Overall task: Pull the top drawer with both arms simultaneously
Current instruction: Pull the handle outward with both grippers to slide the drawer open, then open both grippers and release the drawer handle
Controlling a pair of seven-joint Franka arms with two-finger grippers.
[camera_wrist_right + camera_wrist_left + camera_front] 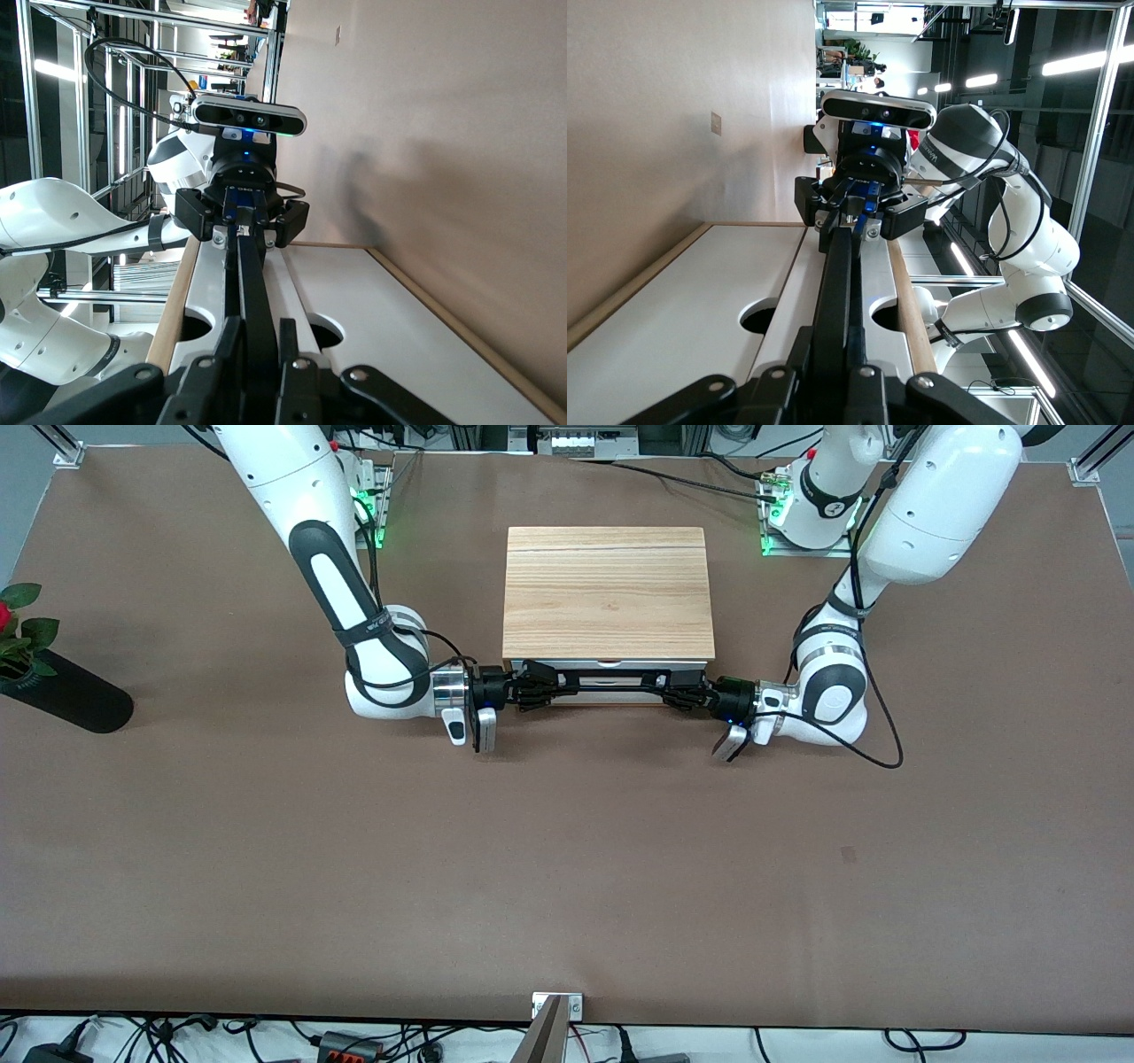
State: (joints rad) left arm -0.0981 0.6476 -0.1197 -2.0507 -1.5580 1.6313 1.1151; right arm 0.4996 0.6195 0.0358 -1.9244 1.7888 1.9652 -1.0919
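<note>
The cabinet with a light-wood top (608,593) stands mid-table between both arms. Its top drawer's white front (567,665) shows as a thin strip under the top panel; none of the brown inside shows. The long black bar handle (611,683) runs across it. My right gripper (532,687) is shut on the handle's end toward the right arm, seen close in the right wrist view (257,341). My left gripper (680,691) is shut on the end toward the left arm (843,332). Each wrist view shows the other gripper down the bar.
A lower white drawer front (682,328) with its own notch lies under the top drawer. A plant with a red flower in a black pot (53,682) lies at the right arm's end of the table. A metal bracket (556,1010) sits at the table's nearest edge.
</note>
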